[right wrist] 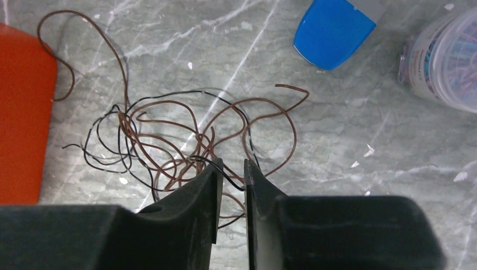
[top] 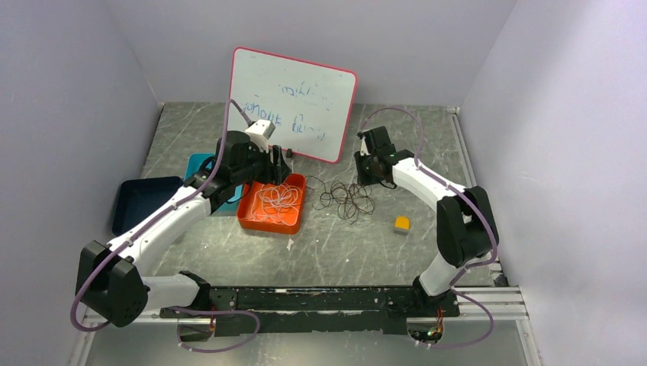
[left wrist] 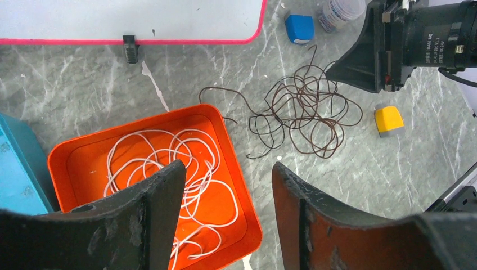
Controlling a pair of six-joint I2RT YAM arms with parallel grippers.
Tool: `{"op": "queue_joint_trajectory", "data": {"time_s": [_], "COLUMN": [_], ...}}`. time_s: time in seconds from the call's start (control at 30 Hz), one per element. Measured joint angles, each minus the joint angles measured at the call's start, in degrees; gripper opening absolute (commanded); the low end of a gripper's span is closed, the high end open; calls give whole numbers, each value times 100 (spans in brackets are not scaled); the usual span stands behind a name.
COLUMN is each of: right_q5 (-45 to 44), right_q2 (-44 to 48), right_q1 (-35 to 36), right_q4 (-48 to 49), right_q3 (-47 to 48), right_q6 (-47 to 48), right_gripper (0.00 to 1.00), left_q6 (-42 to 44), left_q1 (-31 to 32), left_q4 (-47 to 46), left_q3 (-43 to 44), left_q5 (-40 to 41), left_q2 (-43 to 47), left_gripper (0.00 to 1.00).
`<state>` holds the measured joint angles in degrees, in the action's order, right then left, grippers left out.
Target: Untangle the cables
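Observation:
A tangle of brown and black cables (top: pixel 351 198) lies on the grey table right of the orange tray (top: pixel 267 223). White cables (left wrist: pixel 169 152) lie looped inside that tray (left wrist: pixel 242 180). My left gripper (left wrist: pixel 228 166) hangs open above the tray's right rim with nothing between its fingers. My right gripper (right wrist: pixel 232 162) is down at the far edge of the brown and black tangle (right wrist: pixel 169 135). Its jaws stand a narrow gap apart, and a black cable strand (right wrist: pixel 228 174) crosses that gap. Brown loops lie beneath the fingers.
A whiteboard (top: pixel 294 103) stands at the back. A dark blue tray (top: pixel 141 202) and a teal tray (top: pixel 200 164) lie at the left. A yellow block (top: pixel 401 224) sits right of the tangle. A blue piece (right wrist: pixel 333 31) and a clear jar (right wrist: pixel 444 62) lie beyond it.

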<state>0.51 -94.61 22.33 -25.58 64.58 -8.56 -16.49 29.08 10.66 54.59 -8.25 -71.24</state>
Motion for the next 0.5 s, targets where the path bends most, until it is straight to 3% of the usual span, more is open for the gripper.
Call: {"op": "queue_joint_trajectory", "data": {"time_s": [0.13,0.5], "right_q5": [68,275], "right_q2": [-2,901], "right_q1": [-2,-7], "right_q4": [236,160], "right_q3": [-39,-63], "right_q6": [7,-50], "right_gripper": [0,0], "left_q6": [2,-118], "left_q1": [0,0], "left_q4": [-2,-590], "left_q3": [0,50], "left_q5": [0,-367], "left_q2": [0,-313], "left_gripper": [63,69]}}
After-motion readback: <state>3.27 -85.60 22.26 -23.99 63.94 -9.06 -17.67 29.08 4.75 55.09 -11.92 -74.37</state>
